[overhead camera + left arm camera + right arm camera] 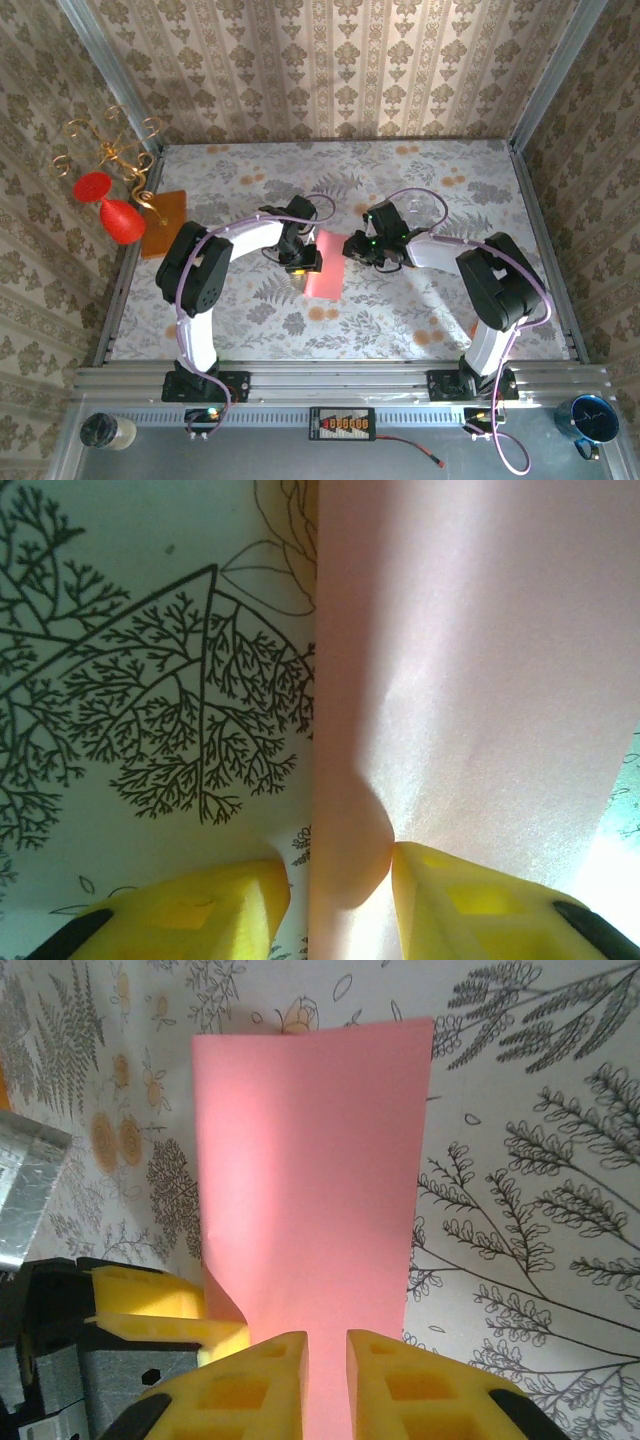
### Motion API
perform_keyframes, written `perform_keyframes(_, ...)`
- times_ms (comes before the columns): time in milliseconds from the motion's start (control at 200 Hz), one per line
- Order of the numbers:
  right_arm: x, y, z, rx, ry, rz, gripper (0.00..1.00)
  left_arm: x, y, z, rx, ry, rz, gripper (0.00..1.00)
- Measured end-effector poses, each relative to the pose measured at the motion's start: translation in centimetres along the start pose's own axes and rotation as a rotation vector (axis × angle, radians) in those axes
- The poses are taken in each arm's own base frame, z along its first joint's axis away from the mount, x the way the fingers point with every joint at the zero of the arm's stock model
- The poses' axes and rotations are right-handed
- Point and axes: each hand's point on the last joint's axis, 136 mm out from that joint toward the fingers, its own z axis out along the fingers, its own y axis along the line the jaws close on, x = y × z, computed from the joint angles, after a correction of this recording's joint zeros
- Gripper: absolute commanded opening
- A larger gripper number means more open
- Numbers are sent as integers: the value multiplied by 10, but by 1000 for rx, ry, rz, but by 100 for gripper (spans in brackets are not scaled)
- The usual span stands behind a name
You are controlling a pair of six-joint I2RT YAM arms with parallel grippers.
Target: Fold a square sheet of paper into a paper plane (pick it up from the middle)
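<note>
Hovering over the paper (310,1180), the right gripper (326,1360) is nearly closed. The left gripper (340,890) is at the paper's left edge, jaws partway apart.

On my table — one square sheet of paper (325,266), pink, and one darker orange sheet (165,223) at the left edge. I count my two grippers — left gripper (303,263) and right gripper (357,247) — plus one blue mug (590,421) and one jar (102,431).
</note>
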Motion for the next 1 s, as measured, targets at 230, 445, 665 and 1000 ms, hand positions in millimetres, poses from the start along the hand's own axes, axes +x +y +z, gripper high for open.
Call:
perform_keyframes(230, 7, 0, 9, -8, 26, 7, 19, 0, 0, 1, -3, 6, -2, 38)
perform_keyframes(445, 14, 4, 13, -23, 50, 1, 18, 0, 0, 1, -3, 6, -2, 38)
perform_keyframes(665, 25, 3, 19, -28, 90, 4, 17, 0, 1, 1, -4, 7, -3, 38)
perform_keyframes(1000, 34, -5, 28, -11, 127, 30, 16, 1, 1, 1, -4, 8, -8, 38)
